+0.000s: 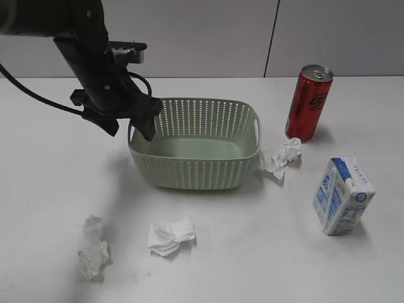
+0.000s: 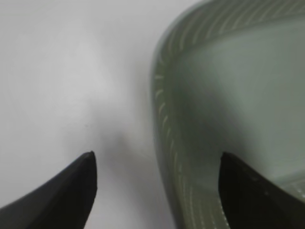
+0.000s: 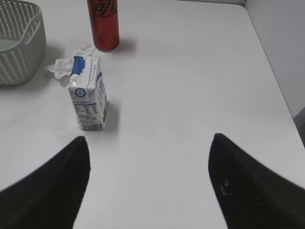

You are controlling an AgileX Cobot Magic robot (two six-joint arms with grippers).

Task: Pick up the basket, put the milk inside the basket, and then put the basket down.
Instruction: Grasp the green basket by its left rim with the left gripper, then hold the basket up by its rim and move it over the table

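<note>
The pale green basket (image 1: 202,161) stands on the white table, empty. My left gripper (image 1: 132,126) is open at the basket's left end. In the left wrist view the basket wall (image 2: 167,143) runs between the two fingertips (image 2: 157,164), one finger outside and one inside. The white and blue milk carton (image 1: 342,196) stands upright at the right front; it also shows in the right wrist view (image 3: 88,94). My right gripper (image 3: 147,162) is open and empty above bare table, to the right of the milk; it is out of the exterior view.
A red drink can (image 1: 309,102) stands behind the milk, right of the basket. Crumpled tissues lie by the basket's right end (image 1: 282,156) and in front of it (image 1: 170,236), (image 1: 93,247). The table's right edge (image 3: 276,71) meets a grey wall.
</note>
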